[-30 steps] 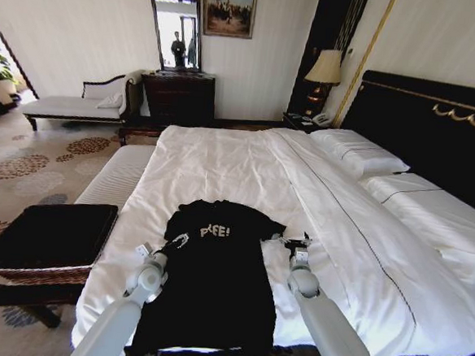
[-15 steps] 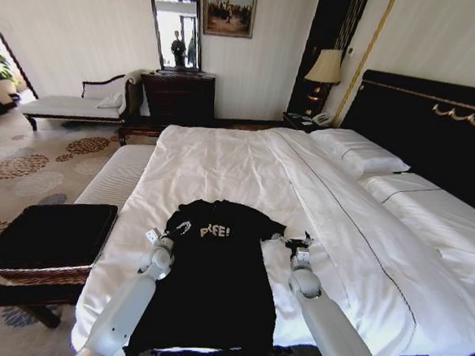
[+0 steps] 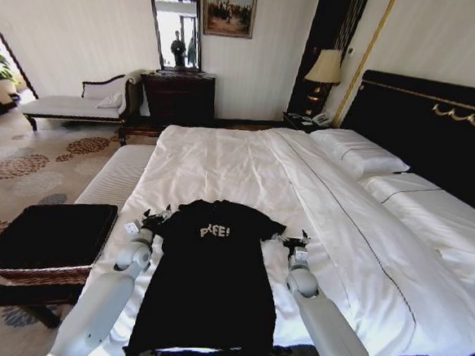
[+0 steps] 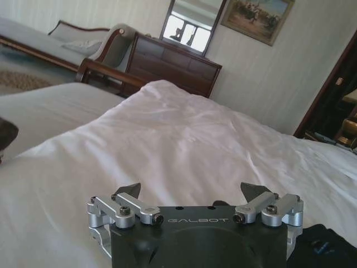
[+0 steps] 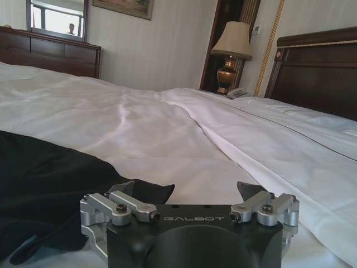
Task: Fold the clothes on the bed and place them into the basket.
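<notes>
The T-shirt [image 3: 214,282] lies flat on the bed [image 3: 222,161]. The left gripper [image 3: 155,215] sits beside its left sleeve and the right gripper [image 3: 293,240] beside its right sleeve. Both are spread wide, holding nothing.

The T-shirt [image 3: 211,282] is showing as matt black cloth, lying on the bed [image 3: 222,165] whose white duvet is looking smooth, softly creased. The left gripper [image 4: 191,192] and right gripper [image 5: 186,192] are showing brushed metal links on matt black plastic housings. The basket [image 3: 43,272], at nine o'clock from the T-shirt, is looking rough brown wicker topped with matt black fabric
</notes>
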You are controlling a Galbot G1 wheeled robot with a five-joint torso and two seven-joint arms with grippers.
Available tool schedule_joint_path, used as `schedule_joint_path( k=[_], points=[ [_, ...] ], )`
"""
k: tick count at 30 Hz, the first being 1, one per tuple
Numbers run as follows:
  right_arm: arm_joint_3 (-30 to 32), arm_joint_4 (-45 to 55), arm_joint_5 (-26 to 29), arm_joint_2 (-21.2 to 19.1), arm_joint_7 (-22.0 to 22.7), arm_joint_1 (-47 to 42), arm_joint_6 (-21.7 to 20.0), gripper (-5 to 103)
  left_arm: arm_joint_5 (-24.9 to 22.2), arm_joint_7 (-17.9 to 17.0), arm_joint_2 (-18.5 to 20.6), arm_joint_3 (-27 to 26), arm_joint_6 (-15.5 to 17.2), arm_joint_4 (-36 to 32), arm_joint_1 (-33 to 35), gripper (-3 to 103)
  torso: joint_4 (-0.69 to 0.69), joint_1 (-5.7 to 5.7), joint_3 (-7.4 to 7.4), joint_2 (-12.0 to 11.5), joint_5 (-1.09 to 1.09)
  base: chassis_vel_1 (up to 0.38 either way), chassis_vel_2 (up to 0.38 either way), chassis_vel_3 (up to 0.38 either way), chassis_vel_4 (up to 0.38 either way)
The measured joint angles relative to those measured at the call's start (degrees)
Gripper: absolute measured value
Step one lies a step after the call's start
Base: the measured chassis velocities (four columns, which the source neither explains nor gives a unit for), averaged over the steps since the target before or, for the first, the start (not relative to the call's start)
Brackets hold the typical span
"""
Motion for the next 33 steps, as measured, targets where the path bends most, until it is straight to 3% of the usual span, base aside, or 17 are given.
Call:
schedule_joint_path(
  k=[2,4,5,13,19,26,33],
  points=[
    [-0.1,0.0,-0.1,0.1,0.0,-0.1,0.0,100,-1.9,-0.3,-0.2,-0.7,0.7,-1.1,1.1,100,-0.01,0.0,0.0,0.0,0.0,0.0,0.0,0.0,0.0],
    [-0.2,0.0,-0.3,0.2,0.0,-0.3,0.0,100,-7.8,-0.9,-0.5,-2.0,3.3,-3.6,4.1,100,-0.03,0.0,0.0,0.0,0.01,0.0,0.0,0.0,0.0],
    [-0.3,0.0,-0.3,0.2,0.1,-0.3,0.0,100,-8.5,-0.9,-0.5,-2.1,3.8,-4.0,5.0,100,-0.02,0.0,0.0,0.0,0.02,0.0,0.0,0.0,0.0],
    [0.2,0.2,0.0,-0.8,0.3,-0.3,0.0,100,-7.9,0.4,-0.6,-3.1,5.0,-4.4,11.8,100,0.01,-0.01,0.0,0.0,0.01,0.0,0.0,0.0,0.0],
    [0.1,0.3,0.1,-0.4,0.3,-0.6,0.0,100,-9.0,3.1,-1.8,-1.0,4.3,1.5,5.7,100,-0.03,0.0,0.0,0.0,0.0,0.0,0.0,0.0,0.0],
    [-0.9,1.1,-0.2,1.1,0.4,-0.6,-0.6,100,-15.4,6.1,-4.1,3.2,4.0,7.7,-2.7,100,-0.01,0.0,0.0,0.0,0.02,0.0,0.0,0.0,0.0],
    [-1.0,1.3,-0.1,0.7,0.5,-0.1,-0.8,100,-12.4,6.3,-7.3,3.0,1.3,10.4,-6.9,100,-0.02,0.0,0.0,0.0,0.0,0.0,0.0,0.0,0.0]
  ],
)
